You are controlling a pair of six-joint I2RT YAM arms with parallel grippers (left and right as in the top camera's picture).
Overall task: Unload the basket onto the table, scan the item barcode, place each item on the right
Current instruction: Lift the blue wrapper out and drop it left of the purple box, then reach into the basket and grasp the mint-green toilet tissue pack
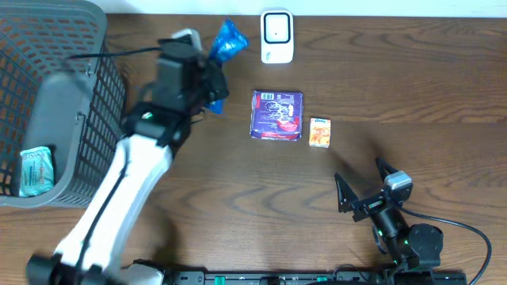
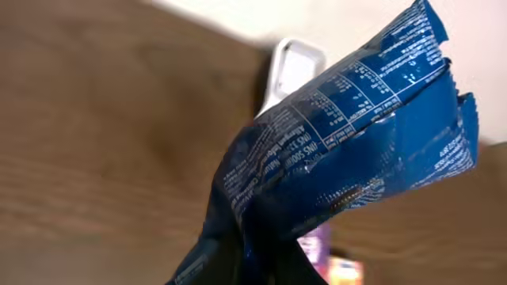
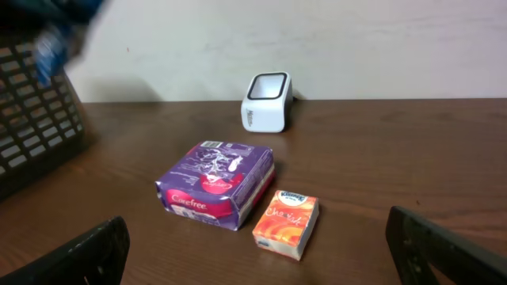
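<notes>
1. The left gripper (image 1: 212,79) was clamped tight on the lower end of a crinkled blue foil snack packet (image 1: 226,41), holding it up off the brown wooden table (image 1: 238,206).
2. Seen from overhead, the packet hung near the left side of the small white box-shaped barcode scanner (image 1: 276,36), which stood at the far edge of the table. The two were not touching.
3. In the left wrist view the packet (image 2: 348,142) filled about a third of the frame, showing a face of fine white print. I could not make out a barcode on it. The scanner (image 2: 297,67) peeked out behind it.
4. The right gripper (image 1: 360,174) rested low at the near right of the table, its jaws spread wide and holding nothing. Its black fingers (image 3: 87,253) framed the right wrist view.
5. A purple rectangular carton (image 3: 215,184) lay flat mid-table, with a small orange tissue pack (image 3: 286,223) just beside it on the right.
6. A dark grey plastic mesh basket (image 1: 103,103) stood at the left, with a teal packet (image 1: 36,170) inside.
</notes>
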